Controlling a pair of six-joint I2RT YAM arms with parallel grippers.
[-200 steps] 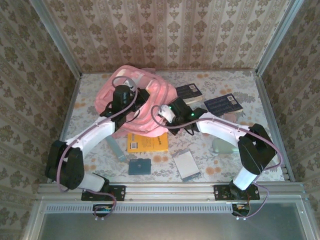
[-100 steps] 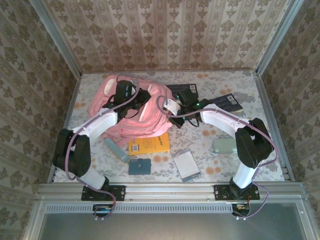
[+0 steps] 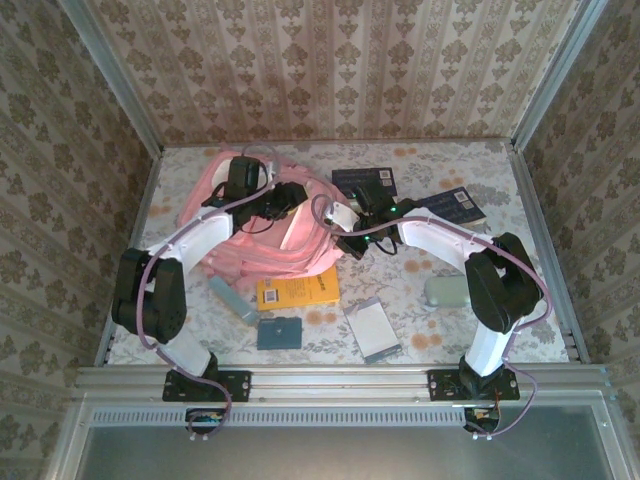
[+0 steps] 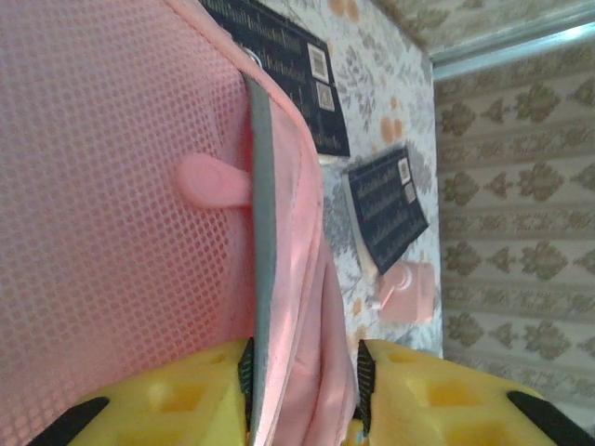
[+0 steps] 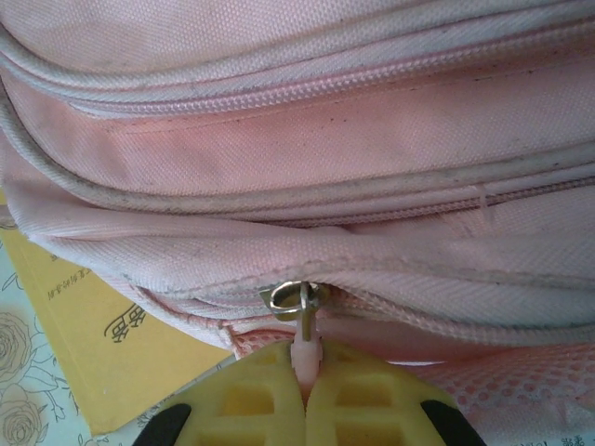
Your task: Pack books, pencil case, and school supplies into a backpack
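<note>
Pinching the zipper pull (image 5: 299, 311) of the backpack (image 3: 285, 250), the right gripper (image 5: 305, 376) has its jaws closed flat on the tab, probably so the slider can be dragged along its track to open a compartment. Left gripper (image 4: 302, 372) sits astride the grey-trimmed rim (image 4: 260, 186) on the mesh side, jaws partway apart with fabric between them; cannot tell whether they pinch it or merely bracket it. Judged purpose: steady the soft bag so the zip has something to pull against. Backpack lies flat at the far left of the bench (image 3: 500, 165), nothing visibly packed. Orange-yellow book (image 3: 297, 290) is tucked against its near edge, one corner under the pink fabric. Two navy books (image 3: 365, 180) (image 3: 455, 203) lie to the right of the bag, beyond the right arm. Teal rectangle (image 3: 279, 332) and silver-framed pale rectangle (image 3: 371, 328) wait near the front edge, apart from each other. Task looks early: the opening comes first.
</note>
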